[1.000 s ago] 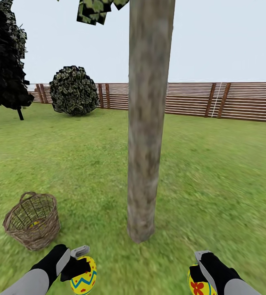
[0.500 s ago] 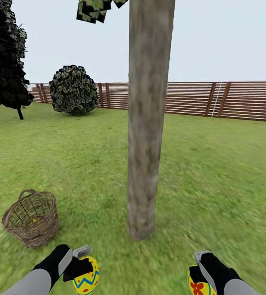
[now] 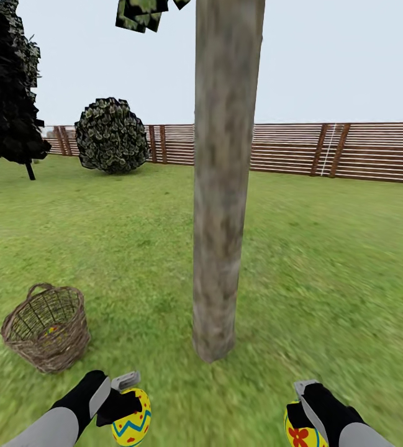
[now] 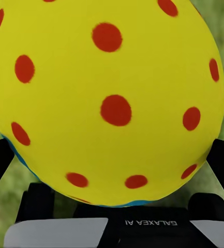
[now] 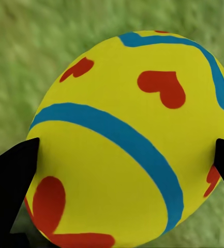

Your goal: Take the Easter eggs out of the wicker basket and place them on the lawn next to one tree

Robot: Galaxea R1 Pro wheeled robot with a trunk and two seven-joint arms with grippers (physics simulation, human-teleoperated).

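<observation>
Standing on the lawn (image 3: 325, 261) facing the tree (image 3: 223, 186), whose thick grey-brown trunk rises straight ahead and meets the grass just beyond my arms. My left gripper (image 3: 122, 397), low on my left, has its jaws closed on a yellow egg (image 3: 131, 426) with a blue zigzag band and red spots; from the left wrist camera the same egg (image 4: 104, 98) shows yellow with red dots and a thin blue line near its base, with a dark finger at each side of it. My right gripper (image 3: 300, 406), low on my right, has its jaws closed on a second yellow egg (image 3: 299, 431) with a red flower mark and a blue stripe; the right wrist camera shows that egg (image 5: 132, 150) with blue bands and red hearts, black fingertips (image 5: 11, 178) pressed to both flanks, grass beneath. Both held eggs sit near the trunk's base, one to each side, above the grass. The wicker basket (image 3: 46, 329) stands upright on the lawn to my left of the tree, apart from the trunk. Inside it a small patch of yellow and red, the third egg (image 3: 51, 331), shows through the weave. Beyond: a round bush (image 3: 111, 136), a black tree (image 3: 9, 87) at far left, and a slatted wooden fence (image 3: 338, 152) across the back.
</observation>
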